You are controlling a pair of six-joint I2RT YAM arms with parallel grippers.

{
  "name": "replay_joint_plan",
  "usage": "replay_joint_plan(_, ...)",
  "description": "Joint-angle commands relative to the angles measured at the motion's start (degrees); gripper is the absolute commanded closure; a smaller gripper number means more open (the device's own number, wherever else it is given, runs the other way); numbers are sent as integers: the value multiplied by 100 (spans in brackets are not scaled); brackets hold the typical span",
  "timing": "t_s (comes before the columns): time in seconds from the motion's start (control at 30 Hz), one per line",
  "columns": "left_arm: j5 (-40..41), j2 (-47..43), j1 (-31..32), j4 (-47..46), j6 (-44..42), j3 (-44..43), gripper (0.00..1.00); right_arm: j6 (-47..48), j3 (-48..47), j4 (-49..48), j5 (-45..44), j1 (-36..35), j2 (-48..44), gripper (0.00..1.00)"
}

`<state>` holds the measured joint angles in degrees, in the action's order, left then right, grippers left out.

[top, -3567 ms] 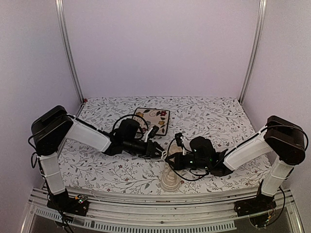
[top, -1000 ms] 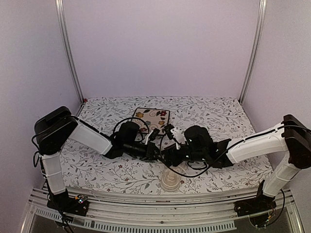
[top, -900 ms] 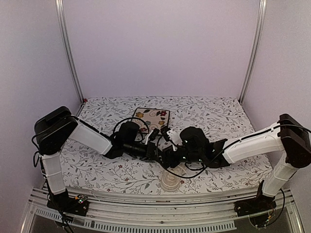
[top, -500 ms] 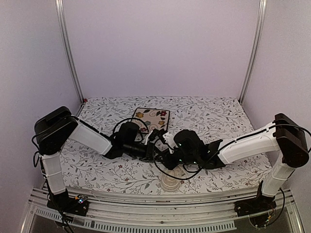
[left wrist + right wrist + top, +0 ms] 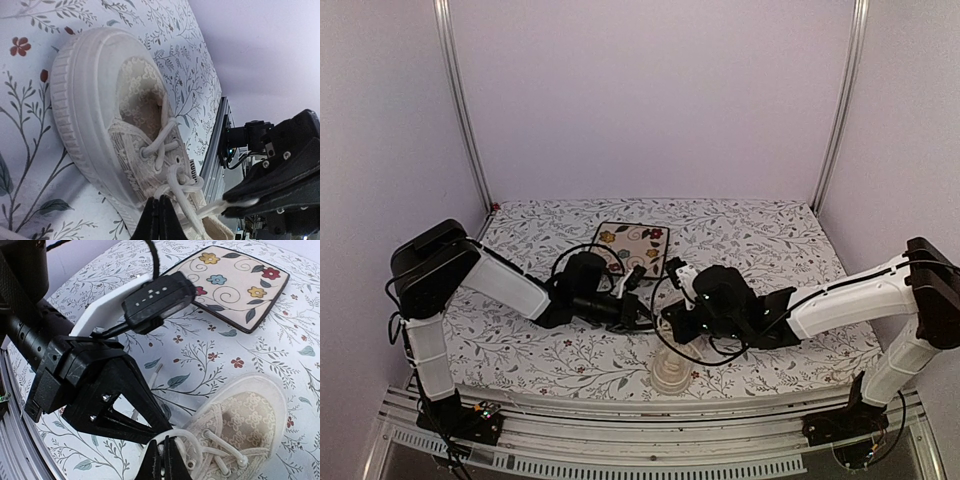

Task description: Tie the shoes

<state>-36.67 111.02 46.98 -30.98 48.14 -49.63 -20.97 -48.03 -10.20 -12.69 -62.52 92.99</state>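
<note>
sneaker point(image 5: 670, 374) sits at the near edge of the table point(image 5: 760, 240), centre, both grippers just above it. right gripper point(image 5: 163, 450) is pressed together, pinching a lace point(image 5: 212, 206) stretched off the sneaker. left gripper point(image 5: 159, 206) closed too, tip by the lace; can't tell if it's gripping it. plate point(image 5: 636, 244) behind, apart.

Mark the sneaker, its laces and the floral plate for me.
sneaker point(image 5: 135, 90): left wrist view, on the patterned toe upper.
laces point(image 5: 161, 147): left wrist view, where two strands cross over the tongue.
floral plate point(image 5: 232, 287): right wrist view, on its cream centre.
</note>
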Motion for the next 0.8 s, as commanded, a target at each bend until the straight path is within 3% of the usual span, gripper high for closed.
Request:
replay_joint_plan(0.0, 200, -177, -24, -110, 119, 145, 100, -694, 329, 88, -113, 225, -372, 98)
replay_joint_plan(0.43, 652, -422, -92, 4, 221, 434, 100, -1849, 1198, 147, -22, 739, -887, 98)
replay_joint_plan(0.77, 1289, -817, -150, 189, 281, 813, 100, -2119, 1658, 191, 33, 942, -1294, 98)
